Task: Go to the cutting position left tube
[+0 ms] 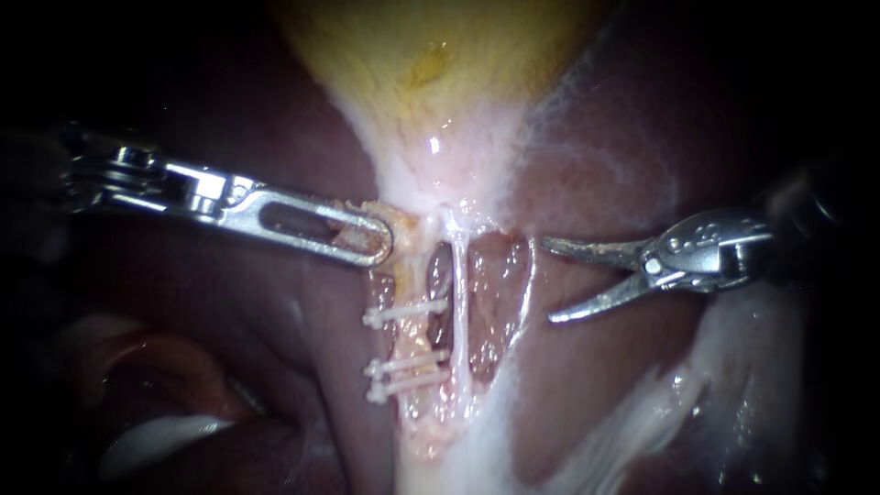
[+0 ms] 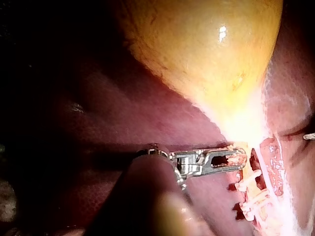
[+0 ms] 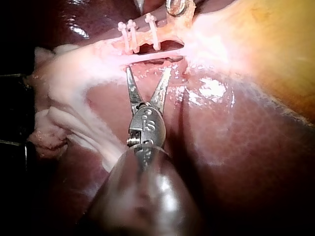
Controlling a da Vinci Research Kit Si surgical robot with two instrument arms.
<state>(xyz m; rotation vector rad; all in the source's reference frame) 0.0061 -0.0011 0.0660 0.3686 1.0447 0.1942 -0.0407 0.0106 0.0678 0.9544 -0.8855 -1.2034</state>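
Note:
The left tube [image 1: 420, 341] runs down from the gallbladder [image 1: 440, 64] and carries three white clips [image 1: 408, 313]. A thin pale right tube [image 1: 459, 302] lies beside it. My left instrument [image 1: 378, 240] holds its windowed jaws shut on tissue at the gallbladder's neck, just above the clipped tube. My right instrument [image 1: 547, 280] has curved blades standing open over the liver, right of both tubes and apart from them. In the right wrist view the open blades [image 3: 148, 72] point at the tubes, with the clips [image 3: 132, 33] beyond them. The left wrist view shows the holding jaws [image 2: 235, 160] beside the clips [image 2: 249, 180].
Dark red liver [image 1: 623, 156] surrounds the dissected bed. White stringy tissue [image 1: 642, 412] spreads below my right instrument. A pale fold [image 1: 156, 440] lies at the lower left.

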